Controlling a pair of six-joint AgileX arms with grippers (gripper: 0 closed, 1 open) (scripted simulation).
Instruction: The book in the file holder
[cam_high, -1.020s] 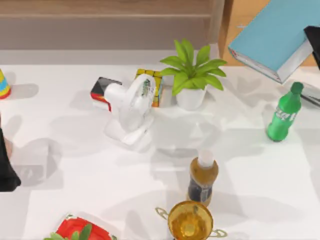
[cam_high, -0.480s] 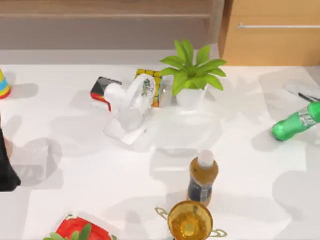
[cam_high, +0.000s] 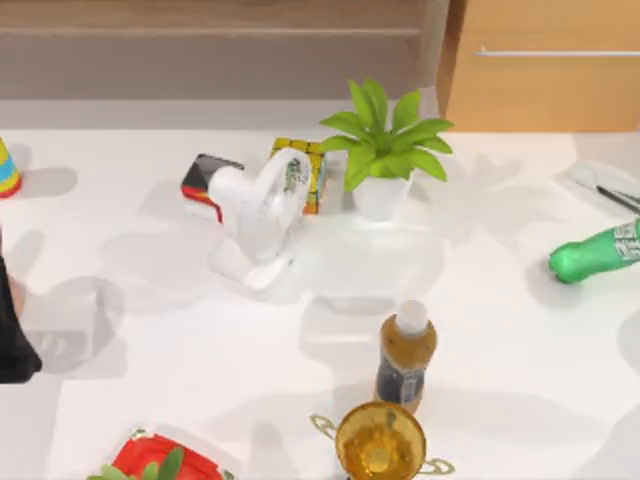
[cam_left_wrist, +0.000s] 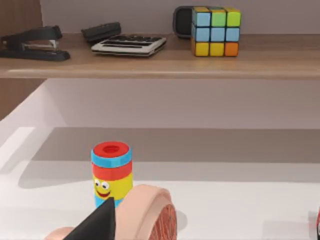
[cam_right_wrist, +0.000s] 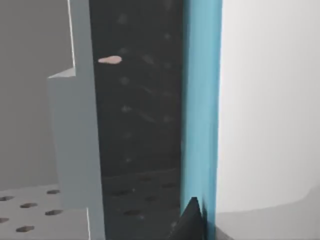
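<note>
White table (cam_high: 150, 300) runs under a wooden shelf and cabinet, scattered with a potted plant (cam_high: 383, 150), a small fan (cam_high: 262, 215), an amber bottle (cam_high: 405, 355) and a green bottle (cam_high: 595, 255) lying on its side by the right edge. None of them bears on the job. What matters is close in front of the right tool (cam_right_wrist: 192, 222). The book (cam_right_wrist: 201, 100) stands on end directly ahead of it, its blue cover rising as a straight band from just beside the tool's dark tip, with the white block of pages (cam_right_wrist: 265, 100) on the cover's far side. On the cover's near side is a shadowed gap, and past that is the grey wall of the file holder (cam_right_wrist: 75, 150), whose perforated floor (cam_right_wrist: 30, 210) runs under the gap toward the book. So the book's long axis is upright and parallel to the holder's wall, and the holder lies sideways from the tool, across the dark slot. I judge the book to be at or already inside that slot, though its lower edge is hidden. Whether the right tool is clamped on the book or merely beside it I cannot tell. The coming move, lowering or letting go, depends on the cover staying parallel to the grey wall rather than leaning into it. The left tool (cam_left_wrist: 97, 225) is parked at the table's left edge, well apart from all this, with a striped toy (cam_left_wrist: 111, 172) beyond it. Its state I cannot tell either, so the right arm is plainly the nearer one.
</note>
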